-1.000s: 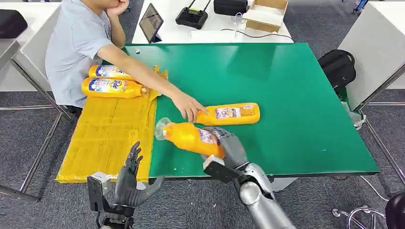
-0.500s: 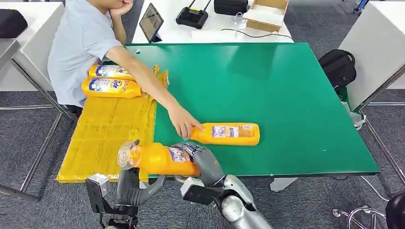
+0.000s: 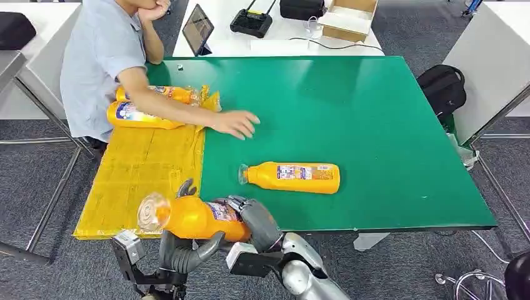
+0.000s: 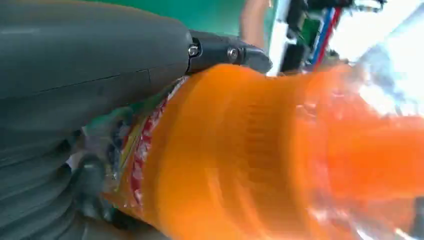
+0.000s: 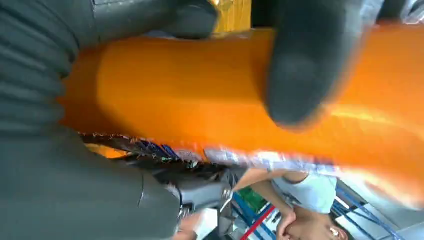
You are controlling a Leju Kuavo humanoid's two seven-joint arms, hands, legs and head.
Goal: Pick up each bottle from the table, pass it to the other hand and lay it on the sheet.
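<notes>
two orange bottles point(image 3: 147, 114) already lie on the yellow sheet point(image 3: 140, 178). the right hand point(image 3: 253, 219) grips a third bottle point(image 3: 190, 217) at the handover, the left hand point(image 3: 181, 247) cupping beneath it, grasp unclear. a fourth bottle point(image 3: 290, 177) waits on the green tabletop point(image 3: 375, 125).

Bright even light, blurred wrist views
</notes>
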